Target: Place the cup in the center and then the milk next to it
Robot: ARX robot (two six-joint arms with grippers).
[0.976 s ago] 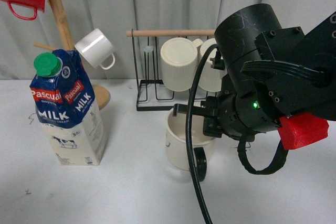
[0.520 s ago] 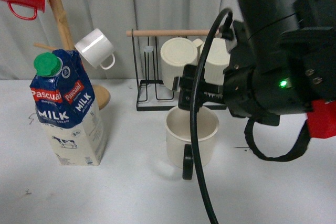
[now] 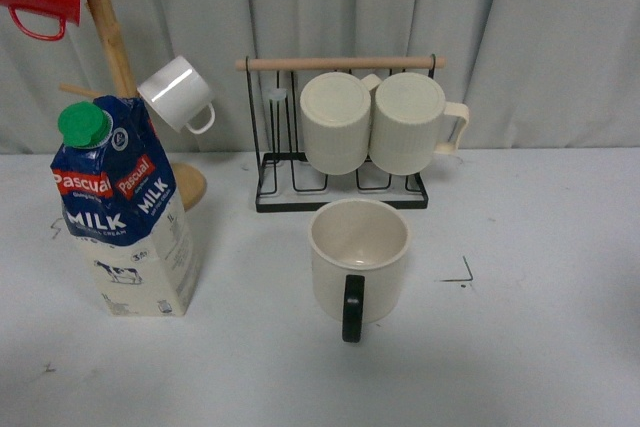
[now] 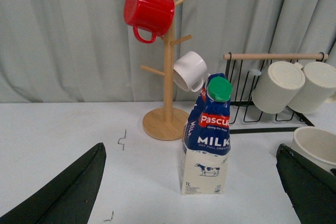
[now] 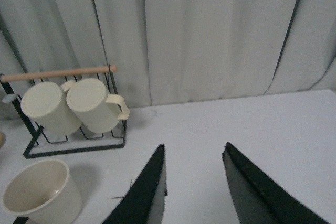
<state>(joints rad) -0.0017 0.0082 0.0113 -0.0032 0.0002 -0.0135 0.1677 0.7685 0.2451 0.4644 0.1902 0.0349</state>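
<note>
Pale surface, grey curtain behind. Cup: upright at centre, black handle toward the camera, just in front of rack holding ribbed mugs. Milk: upright, well left of cup, beside wooden mug tree. Left fingers: spread wide, empty. Right fingers: apart, gripping nothing.

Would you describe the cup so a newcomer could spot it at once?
Find the black wire rack at the back of the table. The cup stands upright just before it. Unlike the rack's ribbed mugs, it is smooth with a black handle.
</note>
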